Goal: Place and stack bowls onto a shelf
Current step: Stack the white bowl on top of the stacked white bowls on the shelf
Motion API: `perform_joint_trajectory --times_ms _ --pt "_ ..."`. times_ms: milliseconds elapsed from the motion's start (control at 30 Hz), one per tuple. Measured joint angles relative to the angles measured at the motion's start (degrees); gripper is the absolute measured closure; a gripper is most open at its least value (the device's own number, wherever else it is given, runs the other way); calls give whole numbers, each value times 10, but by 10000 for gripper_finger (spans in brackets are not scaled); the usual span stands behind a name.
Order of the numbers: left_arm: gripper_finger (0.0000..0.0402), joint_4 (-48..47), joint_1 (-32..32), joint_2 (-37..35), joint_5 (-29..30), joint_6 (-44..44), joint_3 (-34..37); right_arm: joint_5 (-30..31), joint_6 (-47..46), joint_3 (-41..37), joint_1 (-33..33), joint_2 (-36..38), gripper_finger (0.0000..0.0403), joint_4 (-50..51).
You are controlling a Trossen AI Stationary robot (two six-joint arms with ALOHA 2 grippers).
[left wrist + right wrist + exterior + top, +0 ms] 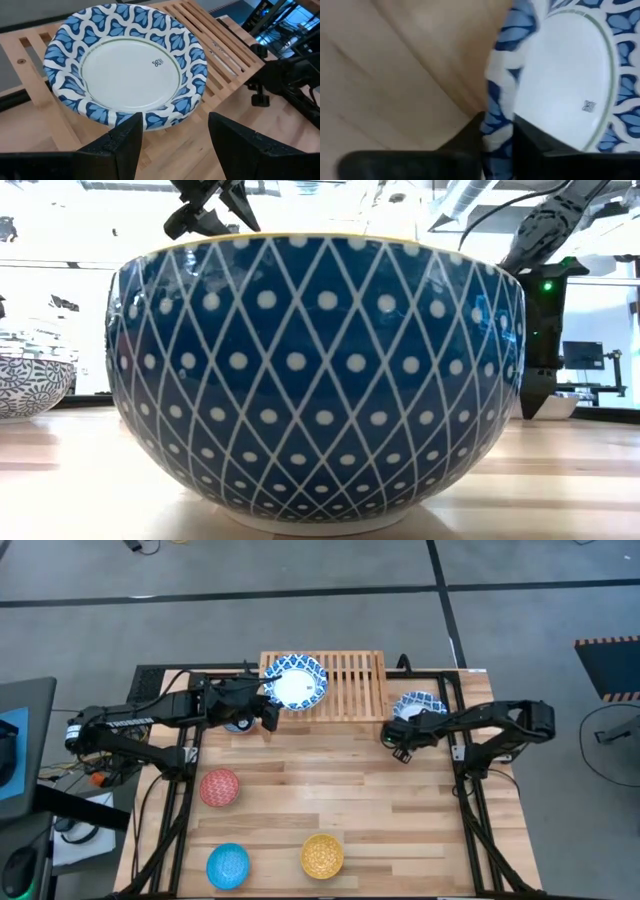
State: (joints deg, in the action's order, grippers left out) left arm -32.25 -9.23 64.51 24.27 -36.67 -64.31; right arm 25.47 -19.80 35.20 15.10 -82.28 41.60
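Left gripper (268,718): fingers (125,142) half open, empty, hovering just off the left front of the shelf.
White bowl on shelf (125,67): directly ahead of the left gripper, blue leaf-pattern rim, sitting on the slats at the shelf's left end.
Shelf (350,680): light-wood slatted rack at the table's far edge, between the two grippers.
Right gripper (400,740): fingers (465,145) pinching the rim of a second white bowl (418,706), one inside, one outside.
Second white bowl: on the table just right of the shelf.
Small bowls: red (220,787), bright blue (228,865) and yellow (322,855), on the near tabletop, well apart from both grippers.
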Motion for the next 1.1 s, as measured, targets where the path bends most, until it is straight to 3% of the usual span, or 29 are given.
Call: perform_joint_trajectory --times_ms 133,333,467,633,767,967,1100 --pt "192 1 0 0 -7 -2 0 -44 -14 3 -23 18 381 13" --pt "192 3 1 0 -48 -17 0 -152 -26 46 -86 50 366 61" --pt "192 3 7 0 -59 -22 0 -170 -16 99 -140 67 375 118" --pt "192 7 25 0 -61 -60 0 -187 82 172 -212 85 382 138" --pt "192 28 39 0 -72 -67 0 -177 181 240 -259 88 378 133" --pt "192 57 47 0 -91 -72 0 -77 377 310 -306 88 378 97" --pt "192 64 47 0 -90 -75 0 -28 421 326 -306 88 381 67"
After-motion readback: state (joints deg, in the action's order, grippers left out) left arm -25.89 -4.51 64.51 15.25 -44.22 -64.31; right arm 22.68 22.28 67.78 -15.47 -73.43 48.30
